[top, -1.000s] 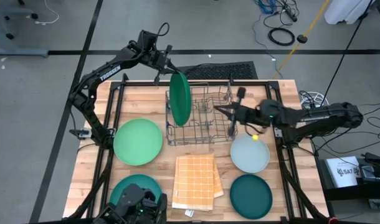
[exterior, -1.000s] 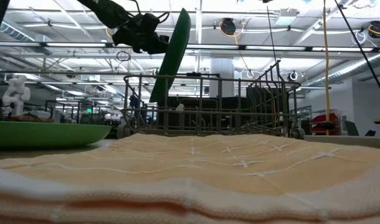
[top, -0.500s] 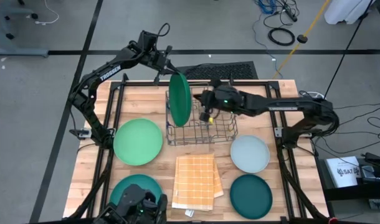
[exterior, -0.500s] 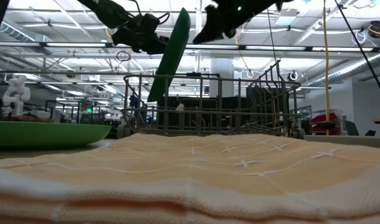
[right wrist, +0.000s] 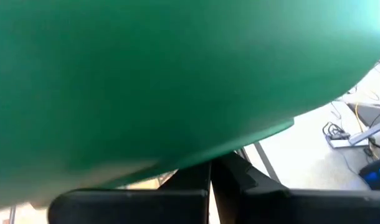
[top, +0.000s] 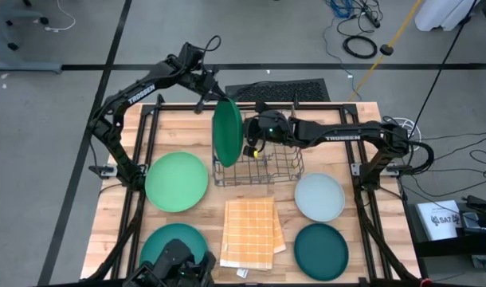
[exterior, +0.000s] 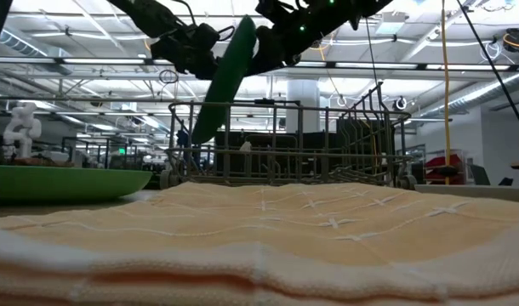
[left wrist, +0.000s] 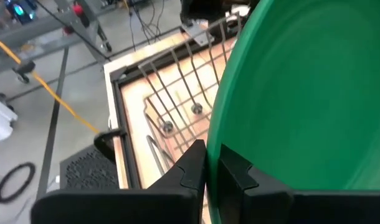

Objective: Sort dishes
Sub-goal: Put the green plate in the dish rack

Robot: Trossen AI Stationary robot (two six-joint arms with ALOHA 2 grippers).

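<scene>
Mid green plate (top: 226,131) is held on edge over the left end of the wire rack (top: 267,163), leaning, top rim pinched by the left gripper (top: 211,89), jaws nearly closed on it. Right gripper (top: 249,145), shut and empty, is pressed against the plate's right face. Remaining plates lie flat on the tabletop (top: 362,115); open room beyond.

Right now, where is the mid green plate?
High view: the mid green plate stands on edge at the wire rack's left end, between the left gripper and right gripper.
</scene>
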